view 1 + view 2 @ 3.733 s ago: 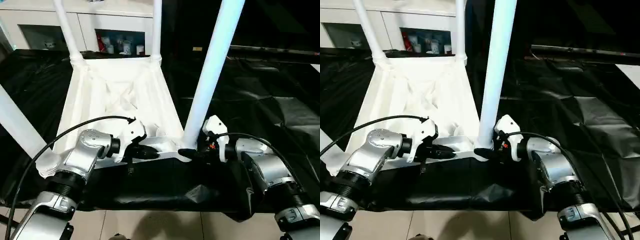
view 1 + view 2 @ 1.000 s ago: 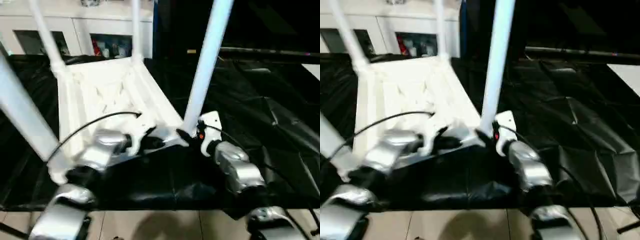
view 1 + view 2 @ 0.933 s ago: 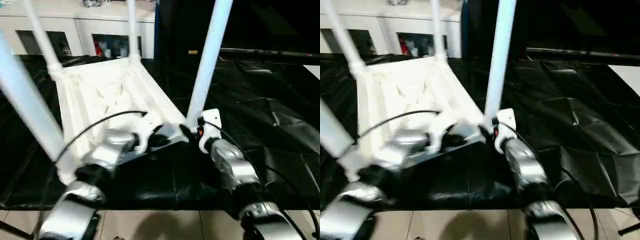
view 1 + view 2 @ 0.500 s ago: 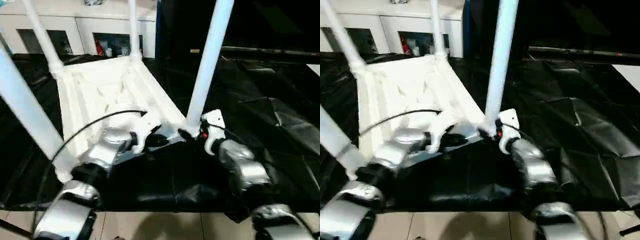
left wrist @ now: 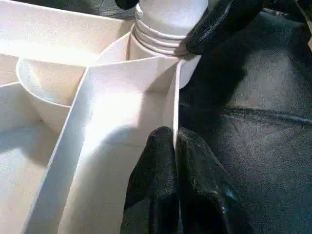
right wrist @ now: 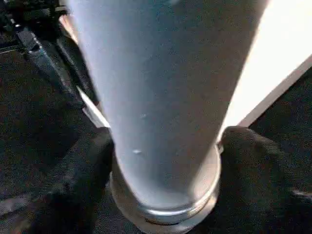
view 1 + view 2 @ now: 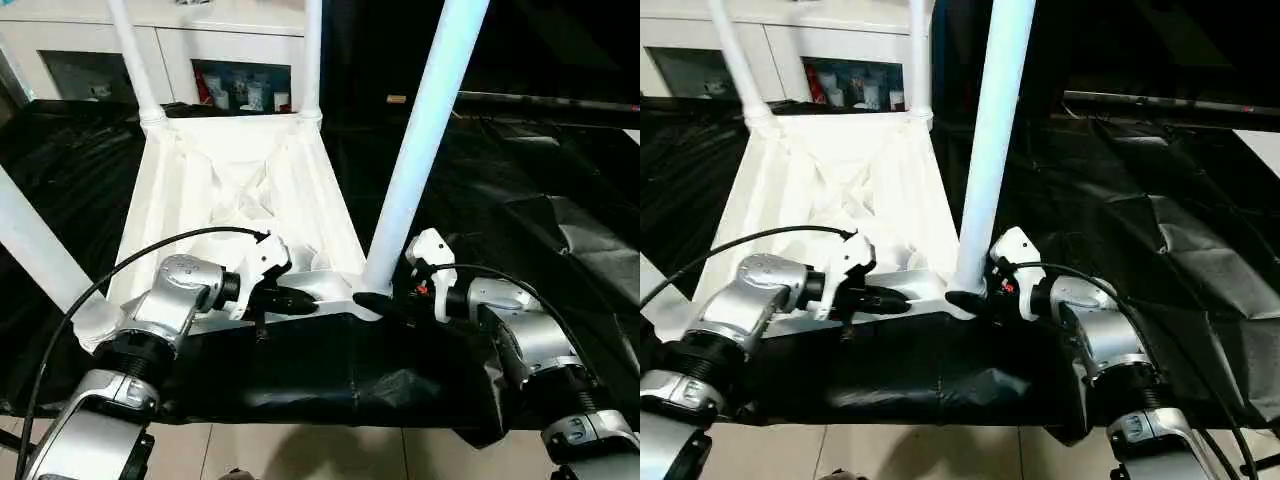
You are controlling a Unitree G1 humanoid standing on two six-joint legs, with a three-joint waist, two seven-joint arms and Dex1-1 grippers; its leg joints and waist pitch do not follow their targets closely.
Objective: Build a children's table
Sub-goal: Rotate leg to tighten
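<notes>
The right gripper [image 6: 161, 195] straddled the upright near leg [image 7: 420, 160] at its threaded base, while the left gripper [image 5: 176, 161] pinched the tabletop's rim [image 5: 174, 105] beside it.

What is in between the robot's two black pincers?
The near right corner of the upside-down table top: its rim wall and the corner cup where the near right leg stands. The eye views show it.
</notes>
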